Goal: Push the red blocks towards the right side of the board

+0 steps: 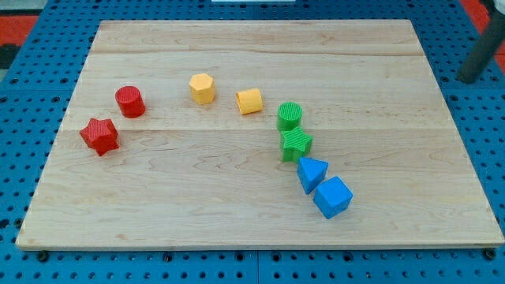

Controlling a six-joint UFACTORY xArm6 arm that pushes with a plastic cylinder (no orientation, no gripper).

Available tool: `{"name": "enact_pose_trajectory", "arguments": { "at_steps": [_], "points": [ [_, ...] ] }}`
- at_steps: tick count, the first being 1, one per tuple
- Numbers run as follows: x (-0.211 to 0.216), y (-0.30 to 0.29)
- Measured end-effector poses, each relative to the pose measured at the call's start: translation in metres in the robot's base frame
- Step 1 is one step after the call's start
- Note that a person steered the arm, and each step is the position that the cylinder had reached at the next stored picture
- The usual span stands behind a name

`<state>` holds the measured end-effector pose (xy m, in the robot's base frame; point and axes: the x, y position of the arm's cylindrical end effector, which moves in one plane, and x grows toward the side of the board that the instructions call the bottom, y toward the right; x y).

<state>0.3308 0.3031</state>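
Pale wooden board (237,205) on blue pegboard carries our blocks. We have no pincer, only a rod; our tip (465,79) sits off the board at two o'clock, far from everything. Red cylinder (130,102) and red star (99,136) lie at nine o'clock. Pushing them rightward, we risk ploughing into the yellow blocks (202,88) and green cylinder (289,116).

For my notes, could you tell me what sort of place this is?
Probably a robotics lab bench: a wooden board on blue pegboard, small coloured blocks such as the red star, and my rod at the view's right.
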Motion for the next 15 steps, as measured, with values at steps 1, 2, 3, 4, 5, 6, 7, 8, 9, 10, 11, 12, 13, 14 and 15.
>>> {"name": "enact_pose_trajectory", "arguments": {
  "at_steps": [1, 2, 3, 4, 5, 6, 7, 8, 9, 10, 11, 12, 13, 14, 15],
  "points": [
    [-0.023, -0.149],
    [-0.040, -0.288],
    [-0.025, -0.422],
    [0.024, -0.469],
    [0.033, -0.469],
    [0.050, -0.495],
    [0.035, -0.507],
    [0.071, -0.507],
    [0.078, -0.534],
    [0.116, -0.543],
    [0.151, -0.539],
    [0.167, -0.574],
    [0.177, -0.483],
    [0.167, -0.494],
    [0.168, -0.523]
  ]
}}
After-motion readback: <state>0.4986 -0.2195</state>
